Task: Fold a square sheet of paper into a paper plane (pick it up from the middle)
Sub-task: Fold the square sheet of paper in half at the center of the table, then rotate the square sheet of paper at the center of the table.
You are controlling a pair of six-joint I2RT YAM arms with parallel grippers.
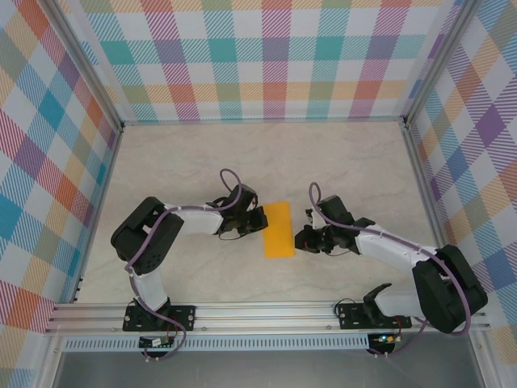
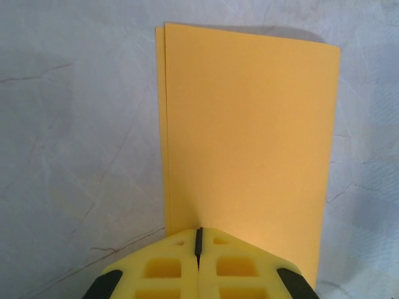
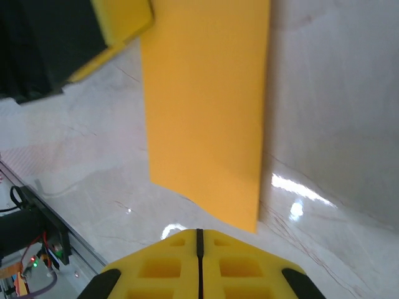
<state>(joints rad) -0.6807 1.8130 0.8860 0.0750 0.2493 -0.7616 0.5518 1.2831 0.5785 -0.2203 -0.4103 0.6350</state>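
Note:
The square sheet of paper (image 1: 279, 229) lies flat on the table between the two arms, folded in half into a narrow orange rectangle. In the left wrist view the sheet (image 2: 249, 137) shows two layers slightly offset along its left edge. My left gripper (image 2: 199, 232) is shut, and its tips cover the sheet's near edge. In the top view the left gripper (image 1: 260, 220) sits at the sheet's left side. My right gripper (image 3: 199, 233) is shut with nothing in it, just short of the sheet (image 3: 206, 106). From above, the right gripper (image 1: 300, 239) is beside the sheet's lower right edge.
The pale marble-patterned table (image 1: 186, 162) is enclosed by checked walls and metal frame posts (image 1: 416, 162). An aluminium rail (image 1: 266, 317) with the arm bases runs along the near edge. The right wrist view shows that rail and some wiring (image 3: 31, 230) at lower left.

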